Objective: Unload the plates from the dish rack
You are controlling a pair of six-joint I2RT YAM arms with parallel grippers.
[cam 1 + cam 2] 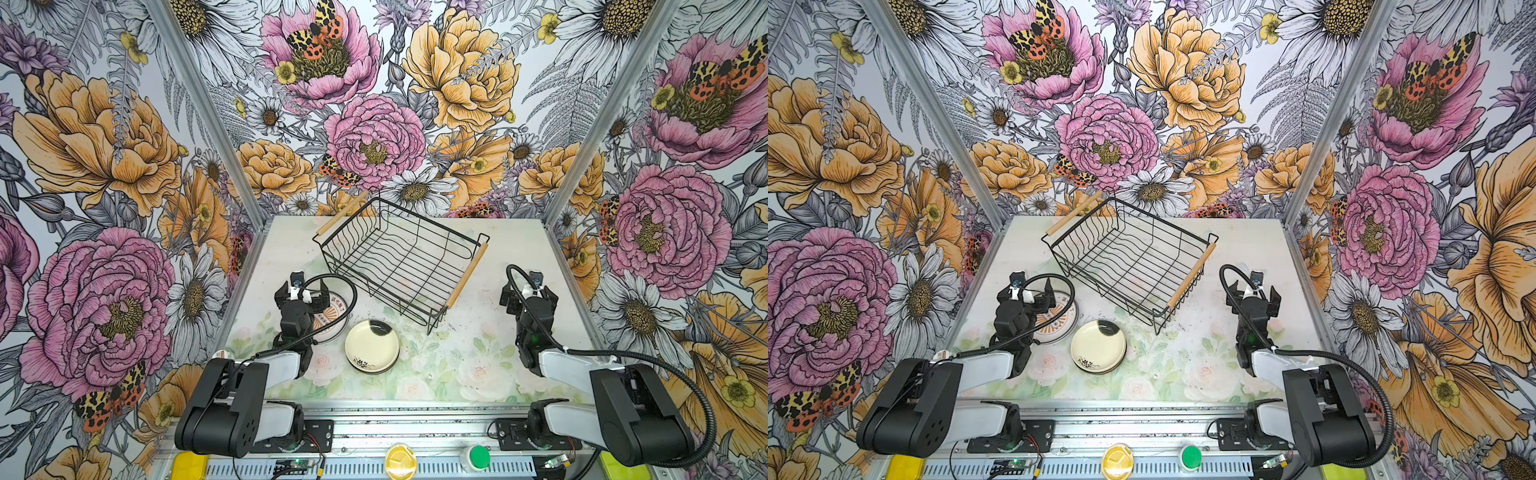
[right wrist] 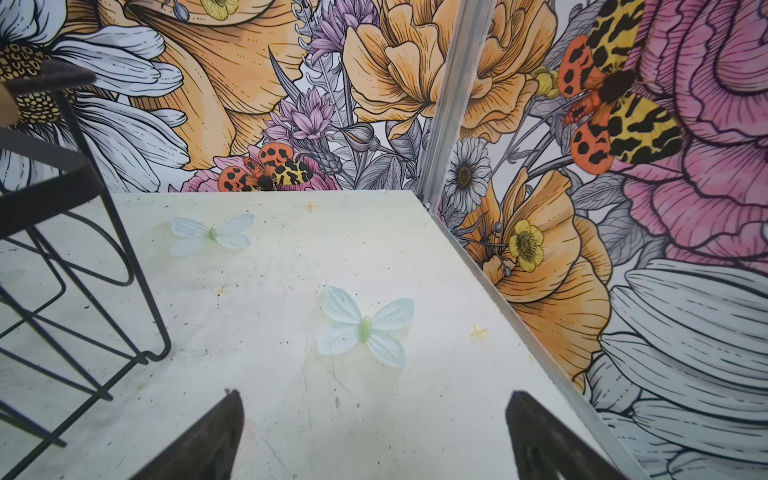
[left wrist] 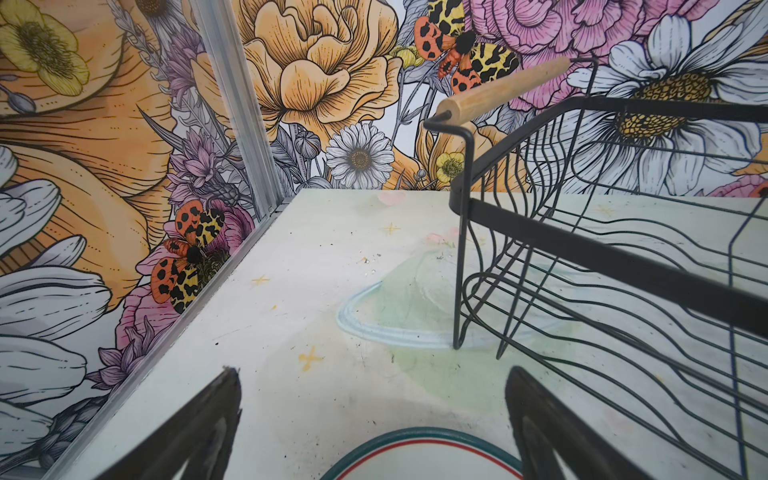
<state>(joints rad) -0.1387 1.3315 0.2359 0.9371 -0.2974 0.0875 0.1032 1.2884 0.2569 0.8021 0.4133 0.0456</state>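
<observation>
The dish rack [image 1: 432, 219] [image 1: 1163, 218], black wire with two wooden handles, stands slantwise mid-table with no plates in it. In both top views two piles of plates lie on the table in front of it. A cream plate with a black patch [image 1: 372, 345] [image 1: 1098, 347] tops one pile. A white plate with an orange sunburst motif [image 1: 334, 318] [image 1: 1059, 318] tops the other, partly hidden by my left arm. My left gripper [image 1: 303, 291] [image 3: 374, 374] hovers open over that pile's far edge, holding nothing; the plate's teal-and-red rim [image 3: 419, 451] shows below it. My right gripper [image 1: 528, 291] [image 2: 374, 397] is open over bare table, right of the rack.
The rack's corner and wires [image 3: 623, 262] stand close beside my left gripper, and its leg [image 2: 41, 203] is off to one side of my right gripper. Flowered walls with metal posts close in the table on three sides. Buttons [image 1: 480, 456] sit on the front rail.
</observation>
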